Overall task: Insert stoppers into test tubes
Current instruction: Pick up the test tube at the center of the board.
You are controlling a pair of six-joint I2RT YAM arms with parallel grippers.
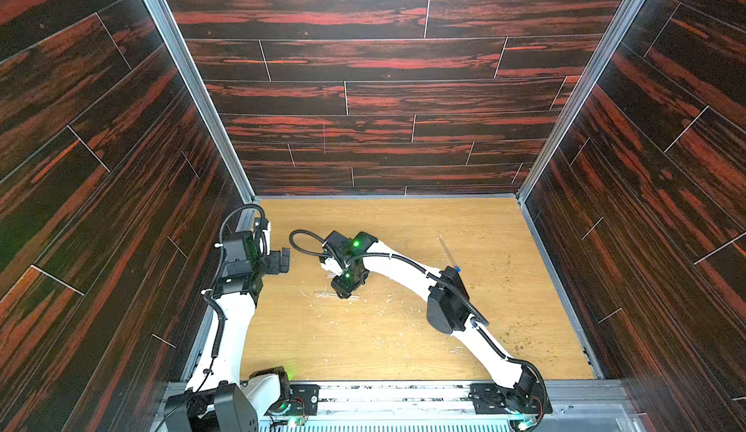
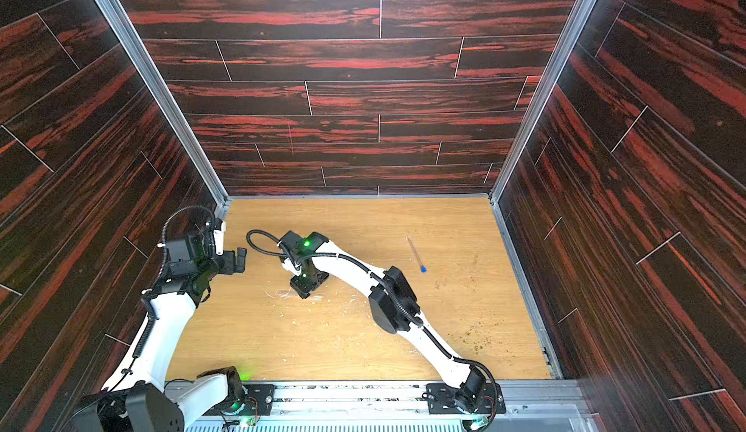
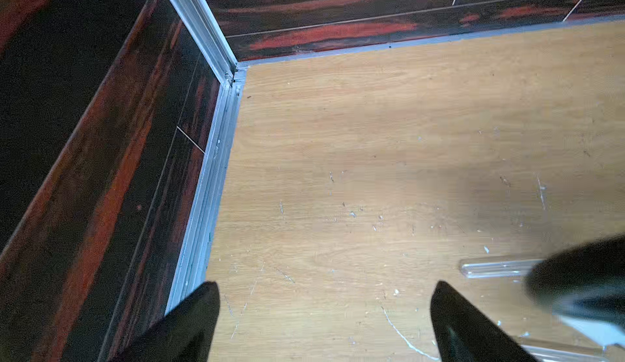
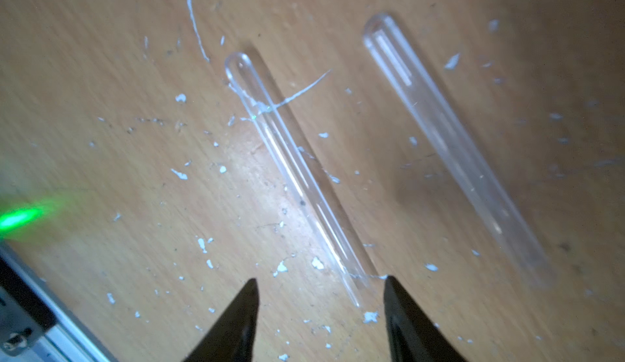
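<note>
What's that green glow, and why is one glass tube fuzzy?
Right wrist view: the green glow is an out-of-focus light; the tube by the right hand looks sharp, the other tube soft. Left wrist view: a dark shape is blurred.

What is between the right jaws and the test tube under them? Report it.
Nothing visible. The right gripper has its jaws apart on either side of the open end of the nearer test tube, only bare table and pale flecks between them. The other test tube lies alongside, clear of it.
</note>
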